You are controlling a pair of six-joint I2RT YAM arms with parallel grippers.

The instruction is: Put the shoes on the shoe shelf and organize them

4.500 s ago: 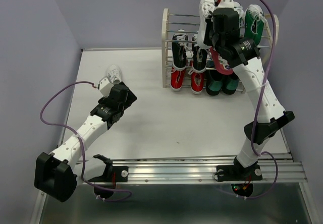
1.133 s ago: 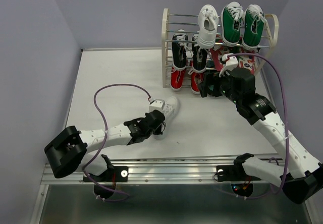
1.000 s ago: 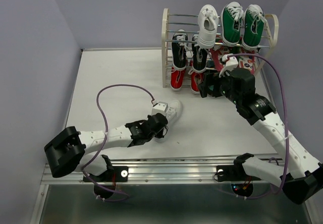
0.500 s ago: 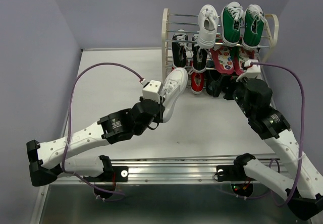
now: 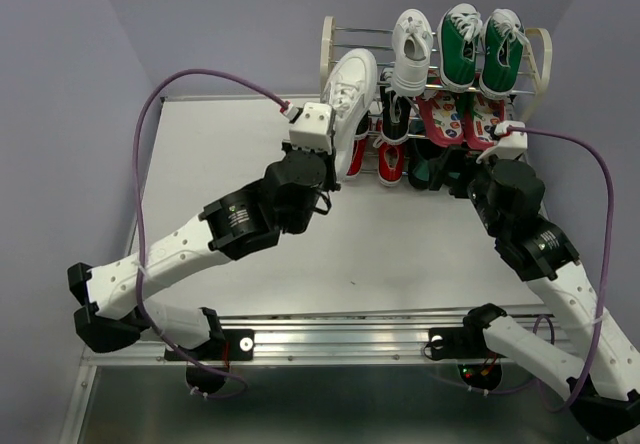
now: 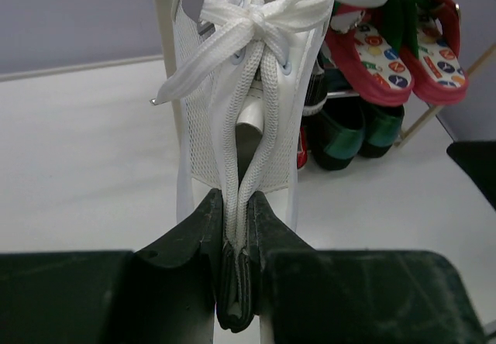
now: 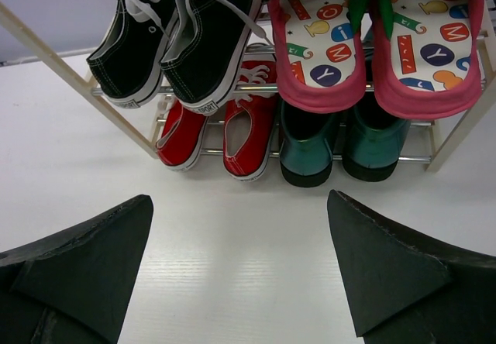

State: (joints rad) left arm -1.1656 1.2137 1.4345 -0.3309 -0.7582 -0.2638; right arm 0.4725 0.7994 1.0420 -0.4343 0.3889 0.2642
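Observation:
My left gripper (image 5: pixel 333 152) (image 6: pixel 236 208) is shut on the tongue and laces of a white sneaker (image 5: pixel 350 89) (image 6: pixel 248 88). It holds the sneaker in the air, toe up, in front of the left end of the shoe shelf (image 5: pixel 327 44) (image 7: pixel 66 69). Another white sneaker (image 5: pixel 411 49) leans on the top tier. Black sneakers (image 7: pixel 178 30) sit on the middle tier above red sneakers (image 7: pixel 225 131) on the bottom tier. My right gripper (image 5: pixel 458 174) (image 7: pixel 239 204) is open and holds nothing, high over the table before the shelf.
Green sneakers (image 5: pixel 482 44) fill the top tier's right half. Pink patterned flip-flops (image 7: pixel 372 42) hang over dark teal shoes (image 7: pixel 341 139) on the shelf's right side. Purple cables loop from both wrists. Lilac walls close in the table.
The left arm has lifted the white sneaker off the table and carried it up and back to the shelf's upper left. The right arm has drawn slightly right, now open.

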